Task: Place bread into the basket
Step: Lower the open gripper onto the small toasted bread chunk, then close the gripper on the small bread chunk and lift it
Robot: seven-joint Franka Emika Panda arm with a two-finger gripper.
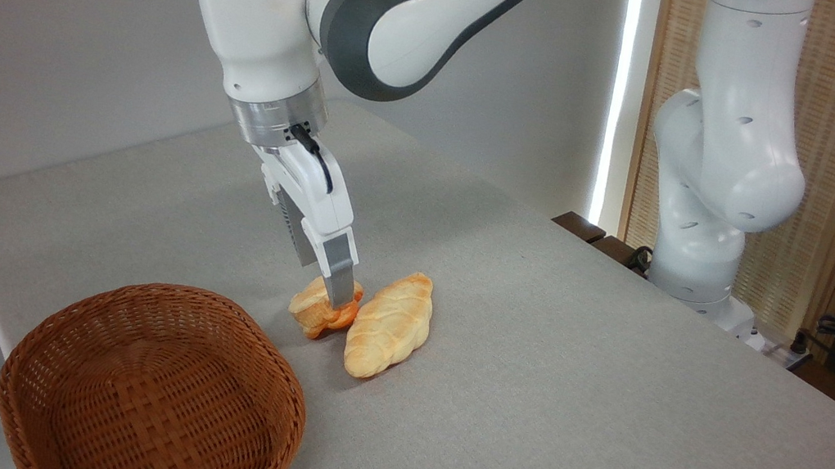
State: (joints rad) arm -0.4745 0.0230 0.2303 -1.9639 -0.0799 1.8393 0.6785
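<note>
Lumpy bread (315, 312) under gripper (336, 298); round wicker basket (147, 384)

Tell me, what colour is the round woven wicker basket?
Reddish-brown all over, seen clearly in the fixed camera view: the round woven wicker basket.

My bench (570, 373) is covered in a plain light-grey cloth that runs over its edges, and it stretches from the near left corner away toward the wall. Three things lie directly on it. The basket (149, 393), round, shallow and woven of reddish-brown wicker, sits at the near left corner, partly cut off by the lower edge of the view. Beyond it, near the middle of the bench, lies the bread (315, 312), a small lumpy golden-orange bun. Just to its right, touching or almost touching it, lies a longer, paler braided loaf (387, 335), set slantwise.
</note>
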